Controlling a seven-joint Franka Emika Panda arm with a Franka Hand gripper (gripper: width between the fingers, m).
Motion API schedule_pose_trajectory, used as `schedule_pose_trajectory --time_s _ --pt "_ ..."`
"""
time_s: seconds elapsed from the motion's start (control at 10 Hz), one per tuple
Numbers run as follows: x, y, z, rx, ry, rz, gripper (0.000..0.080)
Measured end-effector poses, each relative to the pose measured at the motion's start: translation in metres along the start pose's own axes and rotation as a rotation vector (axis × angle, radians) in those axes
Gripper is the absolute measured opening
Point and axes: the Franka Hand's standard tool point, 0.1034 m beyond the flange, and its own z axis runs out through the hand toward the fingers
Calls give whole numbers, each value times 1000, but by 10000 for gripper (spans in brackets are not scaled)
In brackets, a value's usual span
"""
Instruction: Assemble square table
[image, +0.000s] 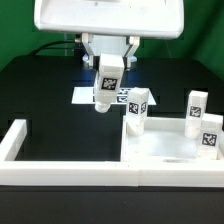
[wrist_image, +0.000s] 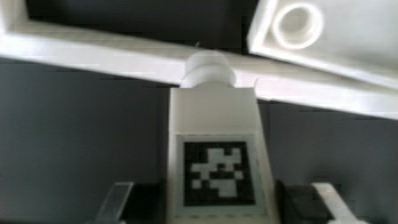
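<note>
My gripper hangs at the top middle of the exterior view, shut on a white leg block with a black-white tag, held above the table. In the wrist view the leg runs away from me between the fingers, with its round tip near a white bar. The square table slab lies at the exterior view's lower right. Three tagged legs stand on it: one at its far-left corner, two at the right. One slab corner with a round hole shows in the wrist view.
The marker board lies flat under and behind the held leg. The long white border wall runs along the exterior view's left and front. A white bar crosses the wrist view; I cannot tell whether it is wall or slab rim.
</note>
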Motion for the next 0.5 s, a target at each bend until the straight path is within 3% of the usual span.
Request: schedule_pose_trajectory --time_s 0.1,0.2,0.3,0.4,0.5 --pt "-27 11 7 -25 59 -13 290" --pt "-37 10 11 -42 101 1 290" --pt "-36 0 16 -36 135 8 290" --pt "-33 -31 26 17 135 57 290" --pt "-26 -48 26 43 140 97 290"
